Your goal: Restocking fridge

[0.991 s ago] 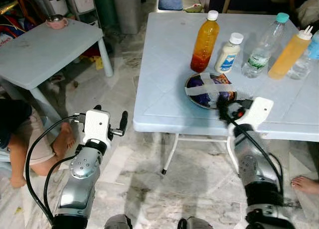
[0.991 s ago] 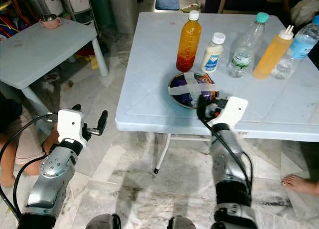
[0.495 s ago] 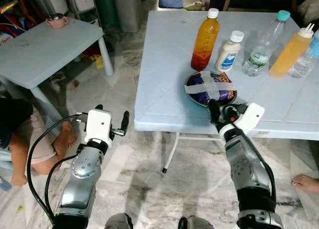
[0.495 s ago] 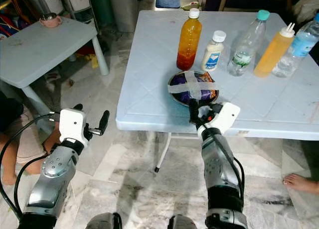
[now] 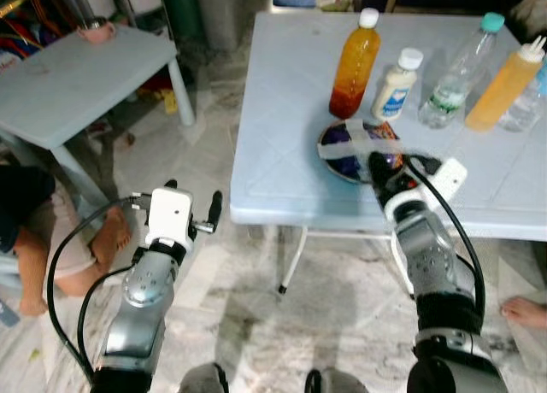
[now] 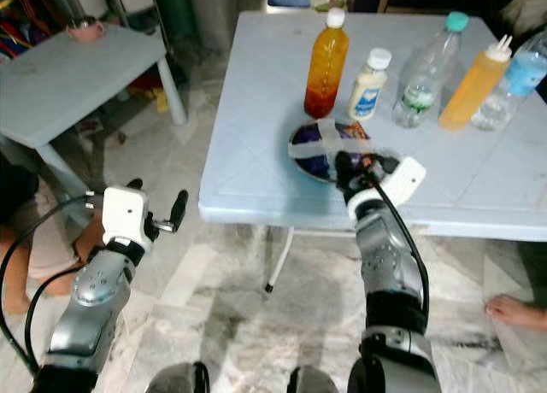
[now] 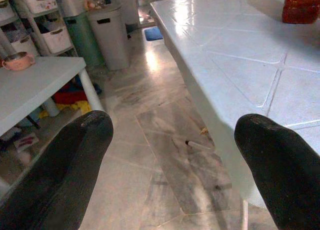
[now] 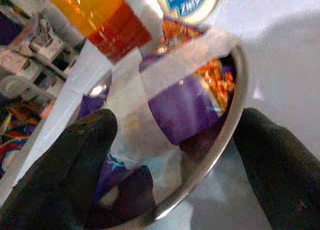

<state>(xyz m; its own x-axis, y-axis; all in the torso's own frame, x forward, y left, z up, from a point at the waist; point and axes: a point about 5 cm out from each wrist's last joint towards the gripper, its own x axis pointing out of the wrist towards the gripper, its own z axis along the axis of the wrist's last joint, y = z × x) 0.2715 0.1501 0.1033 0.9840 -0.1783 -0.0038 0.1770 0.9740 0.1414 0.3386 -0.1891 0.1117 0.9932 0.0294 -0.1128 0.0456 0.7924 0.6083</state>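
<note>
Since a second ago your right gripper [image 5: 382, 164] has advanced, fingers spread wide and empty, straddling the taped round metal bowl [image 5: 349, 145] at the pale blue table's [image 5: 282, 120] six o'clock edge. Nothing restocked yet; bottles wait at twelve.

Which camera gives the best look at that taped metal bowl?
The right wrist view: the bowl sits close up between the right gripper's open fingers, tape and purple packet plain. Both eye views show it small, partly behind that gripper.

Marble-tile floor [image 5: 248, 299]; pale blue plastic table [image 5: 282, 154]; smaller table [image 5: 68, 85] left; grey bin [image 7: 112, 32] behind.
</note>
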